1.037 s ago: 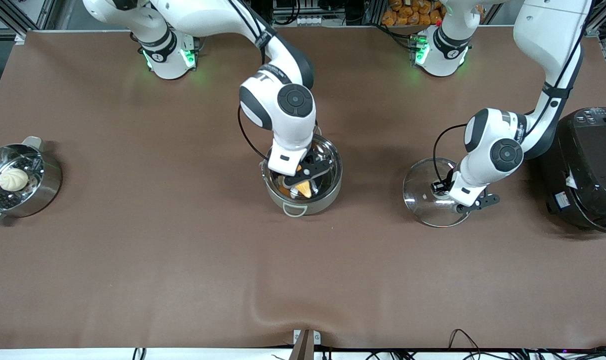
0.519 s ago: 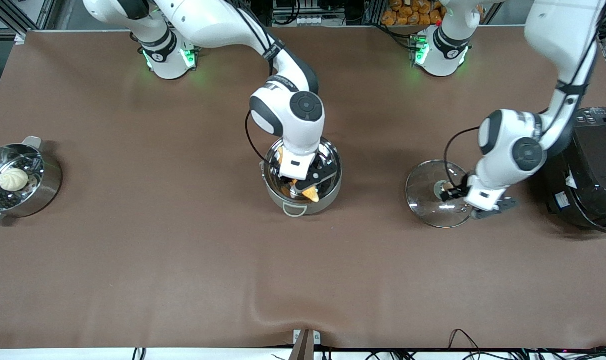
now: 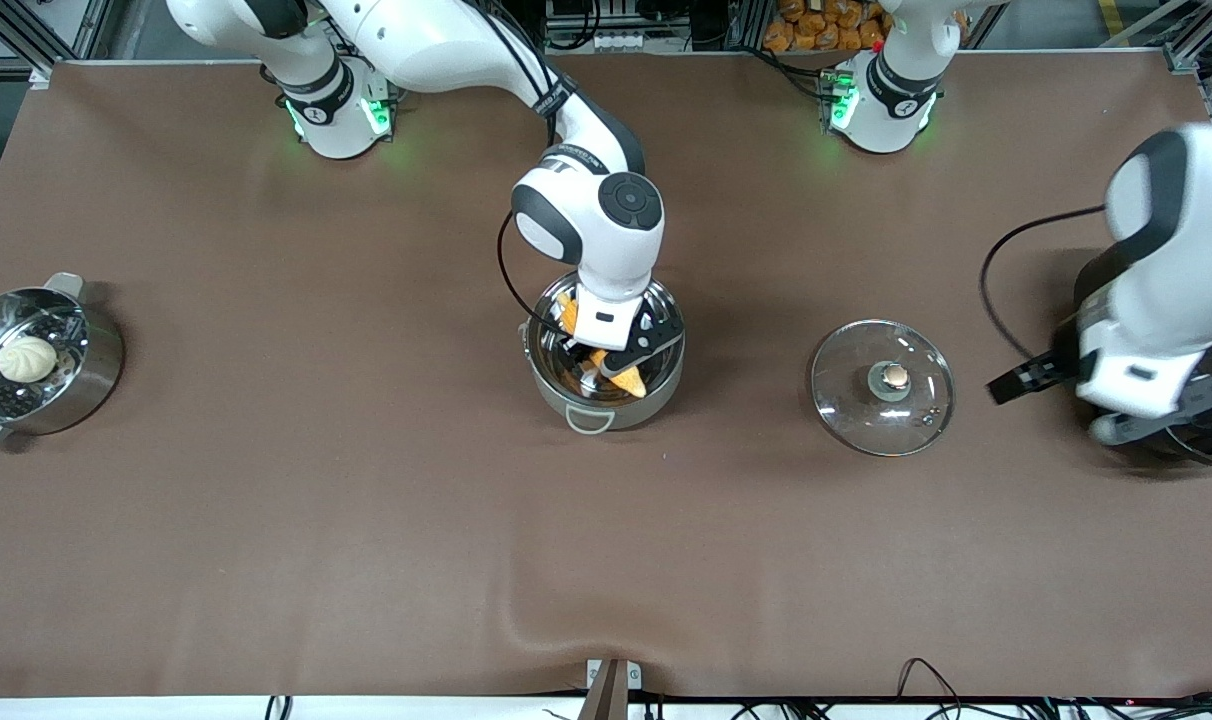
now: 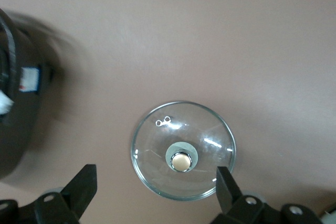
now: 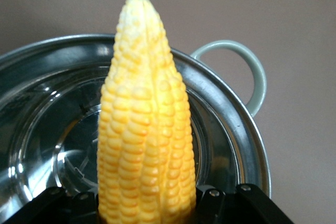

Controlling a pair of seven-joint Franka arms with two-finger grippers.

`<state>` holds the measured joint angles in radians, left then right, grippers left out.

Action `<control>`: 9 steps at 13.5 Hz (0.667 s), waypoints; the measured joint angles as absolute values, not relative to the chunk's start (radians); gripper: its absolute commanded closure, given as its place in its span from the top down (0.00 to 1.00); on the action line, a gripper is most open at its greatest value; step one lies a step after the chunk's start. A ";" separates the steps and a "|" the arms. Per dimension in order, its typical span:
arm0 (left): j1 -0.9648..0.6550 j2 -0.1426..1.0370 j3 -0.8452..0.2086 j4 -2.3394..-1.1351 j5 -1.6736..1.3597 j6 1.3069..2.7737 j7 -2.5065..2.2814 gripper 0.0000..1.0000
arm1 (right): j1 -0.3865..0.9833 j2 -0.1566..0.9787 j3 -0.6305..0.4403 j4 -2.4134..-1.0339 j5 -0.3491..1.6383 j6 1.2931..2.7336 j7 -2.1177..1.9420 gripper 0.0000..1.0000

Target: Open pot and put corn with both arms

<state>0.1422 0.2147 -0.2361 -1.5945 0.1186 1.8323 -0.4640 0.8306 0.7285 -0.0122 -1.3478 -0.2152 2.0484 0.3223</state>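
The steel pot (image 3: 656, 400) stands open mid-table. My right gripper (image 3: 618, 358) reaches into it, shut on the yellow corn (image 3: 626, 380), whose tip points toward the front camera. In the right wrist view the corn (image 5: 144, 129) stands between my fingers (image 5: 220, 200) over the pot's rim (image 5: 231, 108) and a pale loop handle (image 5: 249, 66). The glass lid (image 3: 846, 400) with its copper knob (image 3: 895, 376) lies flat on the table beside the pot, toward the left arm's end. My left gripper (image 3: 1066, 405) is open and empty, up in the air beside the lid. The left wrist view shows the lid (image 4: 157, 156).
A black electric cooker (image 4: 16, 103) stands at the left arm's end of the table, mostly hidden under the left arm in the front view. A steamer pan (image 3: 76, 390) with a white bun (image 3: 26, 358) stands at the right arm's end.
My left gripper let go of the lid's knob, rose and moved away toward the cooker. My right gripper shifted a little over the pot with the corn.
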 measured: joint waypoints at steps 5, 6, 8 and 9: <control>0.168 0.134 -0.233 -1.539 0.119 1.753 -0.261 1.00 | 0.838 0.741 -0.012 -1.357 -0.218 2.046 0.322 0.23; 0.178 0.122 -0.233 -1.539 0.119 1.746 -0.225 1.00 | 0.838 0.741 -0.013 -1.357 -0.218 2.043 0.322 0.23; 0.208 0.102 -0.232 -1.540 0.109 1.719 -0.174 1.00 | 0.838 0.741 -0.013 -1.357 -0.218 2.030 0.322 0.26; 0.220 0.094 -0.232 -1.541 0.104 1.707 -0.160 1.00 | 0.838 0.741 -0.013 -1.357 -0.219 2.028 0.322 0.27</control>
<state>0.2201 0.0943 -0.2319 -1.5414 0.1045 1.7072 -0.1599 0.8384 0.7405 -0.0131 -1.3572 -0.2185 2.0277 0.3225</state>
